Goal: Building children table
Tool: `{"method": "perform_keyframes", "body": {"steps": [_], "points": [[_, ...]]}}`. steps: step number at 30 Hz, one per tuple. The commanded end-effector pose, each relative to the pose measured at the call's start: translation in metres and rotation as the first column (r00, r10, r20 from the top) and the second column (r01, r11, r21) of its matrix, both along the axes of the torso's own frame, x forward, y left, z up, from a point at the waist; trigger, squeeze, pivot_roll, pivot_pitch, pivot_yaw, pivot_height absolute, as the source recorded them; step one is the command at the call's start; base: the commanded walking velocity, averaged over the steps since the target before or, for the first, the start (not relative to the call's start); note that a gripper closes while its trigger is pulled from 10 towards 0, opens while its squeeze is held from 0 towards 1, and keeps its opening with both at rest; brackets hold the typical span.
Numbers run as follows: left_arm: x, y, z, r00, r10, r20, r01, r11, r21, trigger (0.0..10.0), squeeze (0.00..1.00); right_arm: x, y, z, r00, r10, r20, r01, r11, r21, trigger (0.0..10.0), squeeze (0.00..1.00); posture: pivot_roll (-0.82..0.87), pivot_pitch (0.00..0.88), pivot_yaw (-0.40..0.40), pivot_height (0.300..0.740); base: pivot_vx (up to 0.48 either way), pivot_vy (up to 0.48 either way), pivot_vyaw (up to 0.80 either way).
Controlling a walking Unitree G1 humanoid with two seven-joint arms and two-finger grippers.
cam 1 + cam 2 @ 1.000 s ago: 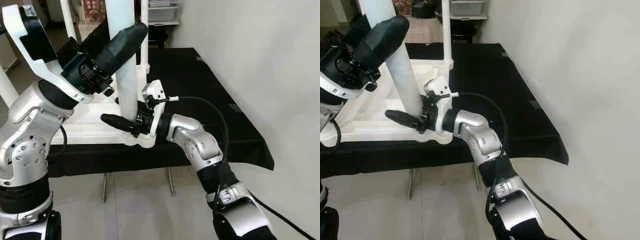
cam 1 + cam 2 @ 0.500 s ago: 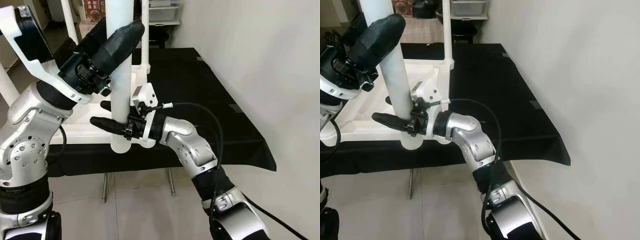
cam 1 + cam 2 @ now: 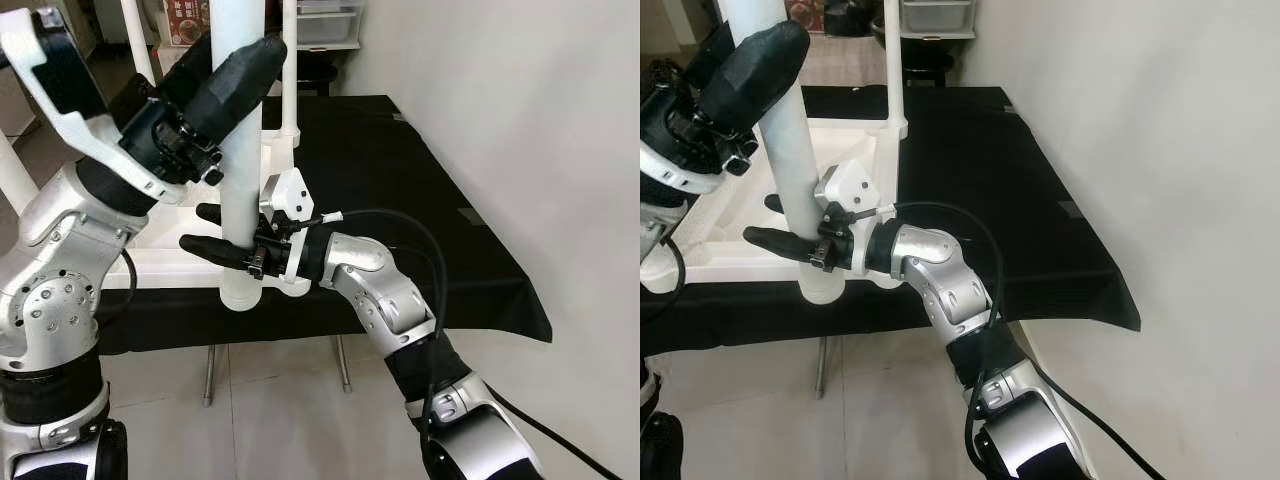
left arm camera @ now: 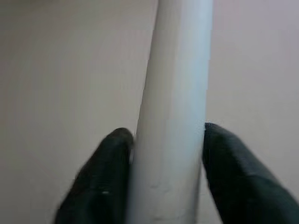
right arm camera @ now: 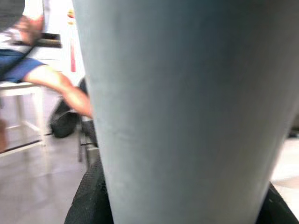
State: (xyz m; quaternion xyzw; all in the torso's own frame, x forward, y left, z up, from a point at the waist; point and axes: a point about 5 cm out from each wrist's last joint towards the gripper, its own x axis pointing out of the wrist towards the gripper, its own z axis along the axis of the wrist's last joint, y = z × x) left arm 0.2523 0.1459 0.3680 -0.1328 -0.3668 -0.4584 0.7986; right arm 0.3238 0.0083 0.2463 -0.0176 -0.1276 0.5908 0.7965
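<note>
Left eye view: the robot's left gripper (image 3: 228,75) clamps high on the white table leg (image 3: 240,190), its black fingers (image 4: 100,186) pressed to either side of the tube, as the left wrist view confirms. Lower down, the right gripper (image 3: 212,232) closes its two long fingers around the same leg just above its foot, one finger before the tube and one behind. The leg stands upright at the near corner of the upturned white table frame (image 3: 175,262), which lies on the black cloth (image 3: 400,190) over the workbench. Compared with a second ago, the leg has moved to the robot's left and straightened from a tilt, and the right gripper has followed it; over the last half second little has changed. The leg's top is cut off by the picture edge, and whether its foot is seated in the frame's corner socket cannot be told. Blurred behind the tube in the right wrist view, a person's leg (image 5: 56,86) rests by a white chair (image 5: 21,116).
</note>
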Motion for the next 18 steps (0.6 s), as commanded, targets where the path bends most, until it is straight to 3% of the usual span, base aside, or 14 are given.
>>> {"method": "perform_keyframes", "body": {"steps": [1, 7, 13, 16, 18], "points": [[0.010, 0.002, 0.000, 0.997, 0.064, -0.050, -0.065, 0.998, -0.018, 10.0, 1.00, 0.006, -0.001, 0.003, 0.999, -0.049, 0.010, 0.048, 0.999, 0.003, 0.0, 0.00, -0.05, 0.034, -0.039, 0.740, 0.000, 0.000, 0.00], [0.021, 0.027, -0.005, 0.970, 0.215, -0.115, -0.227, 0.969, -0.102, 10.0, 1.00, 0.022, -0.009, 0.009, 0.982, -0.190, -0.009, 0.191, 0.981, 0.041, 0.0, 0.00, -0.05, 0.039, -0.040, 0.740, 0.000, 0.000, 0.00], [0.020, 0.045, -0.012, 0.939, 0.304, -0.161, -0.325, 0.938, -0.119, 10.0, 1.00, 0.037, -0.019, 0.015, 0.948, -0.316, -0.031, 0.317, 0.946, 0.072, 0.0, 0.00, -0.05, 0.049, -0.042, 0.740, 0.000, 0.000, 0.00], [0.022, 0.054, -0.017, 0.895, 0.400, -0.199, -0.424, 0.900, -0.102, 10.0, 1.00, 0.047, -0.027, 0.016, 0.914, -0.404, -0.048, 0.406, 0.911, 0.069, 0.0, 0.00, -0.03, 0.058, -0.046, 0.740, 0.000, 0.000, 0.00], [0.024, 0.063, -0.025, 0.829, 0.510, -0.229, -0.537, 0.841, -0.067, 10.0, 1.00, 0.056, -0.037, 0.017, 0.874, -0.481, -0.065, 0.485, 0.872, 0.071, 0.0, 0.00, -0.02, 0.070, -0.046, 0.740, 0.000, 0.000, 0.00]]}}
